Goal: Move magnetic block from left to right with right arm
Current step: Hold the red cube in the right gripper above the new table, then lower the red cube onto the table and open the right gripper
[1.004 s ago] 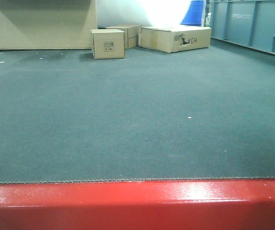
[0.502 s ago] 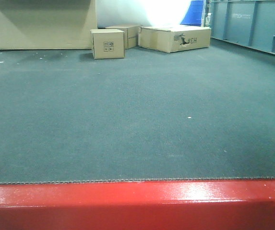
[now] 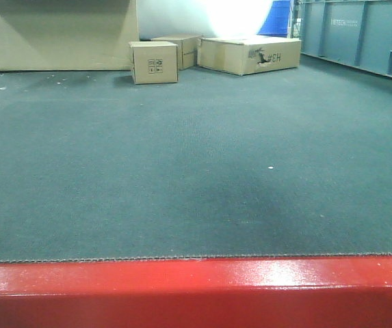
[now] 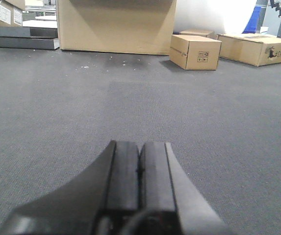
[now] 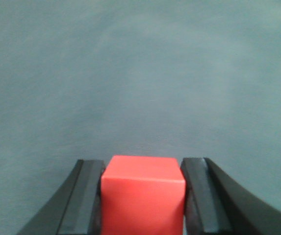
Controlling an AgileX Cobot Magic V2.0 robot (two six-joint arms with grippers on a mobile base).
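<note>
The right gripper is clamped on the red block, one black finger pressed to its left face and the other to its right face. The block sits squarely between them with its top and near face showing. Behind it there is only blurred grey-green carpet, so the block seems to be held off the floor, though how high I cannot tell.

The left gripper has its two black pads pressed together with nothing between them. It points low across the grey carpet toward the far wall.

From the front view neither arm shows. A glossy red ledge runs across the near edge, and the carpet stretches away from it, with a faint dark shadow patch near the middle. At the far end a small cardboard box with printed symbols stands a little left of centre. Just behind it is another small box, and to the right of that lies a long flat box with a torn side. A large tan carton fills the far left, and a grey-blue plastic crate stands at the far right, with something blue beside it
</note>
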